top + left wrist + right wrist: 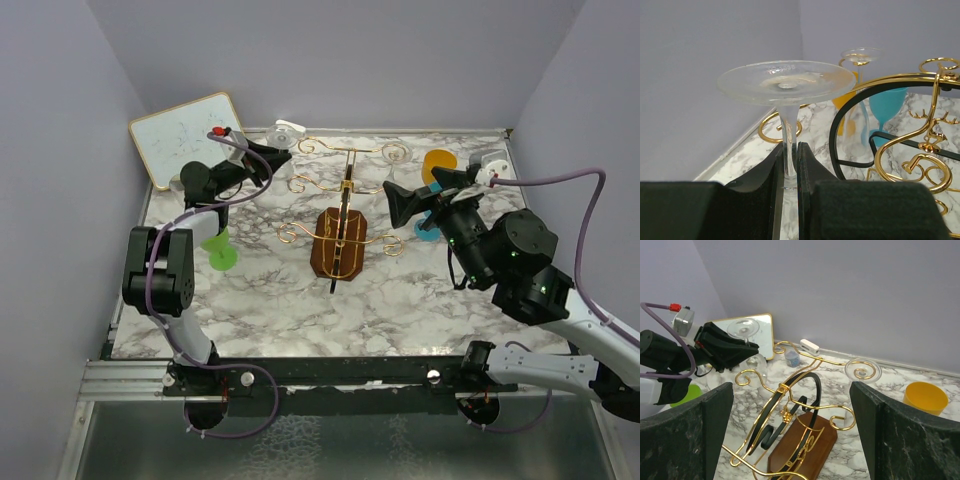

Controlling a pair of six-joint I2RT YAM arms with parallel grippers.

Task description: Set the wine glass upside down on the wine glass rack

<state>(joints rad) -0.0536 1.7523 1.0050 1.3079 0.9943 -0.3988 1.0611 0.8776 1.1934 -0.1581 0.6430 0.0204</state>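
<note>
My left gripper [268,158] is shut on the stem of a clear wine glass [285,132] and holds it upside down, foot up, at the far left of the rack. In the left wrist view the stem [788,145] sits between my fingers and the round foot [786,82] is above them; the bowl is hidden below. The gold wire rack [340,245] stands mid-table on its brown wooden base [805,440]. A second clear glass [863,370] hangs foot-up on a far scroll arm. My right gripper [420,195] is open and empty, right of the rack.
A yellow glass [438,163] and a blue glass [430,225] stand at the right, behind my right gripper. A green glass [218,250] stands at the left. A whiteboard [185,135] leans in the far left corner. Purple walls close three sides.
</note>
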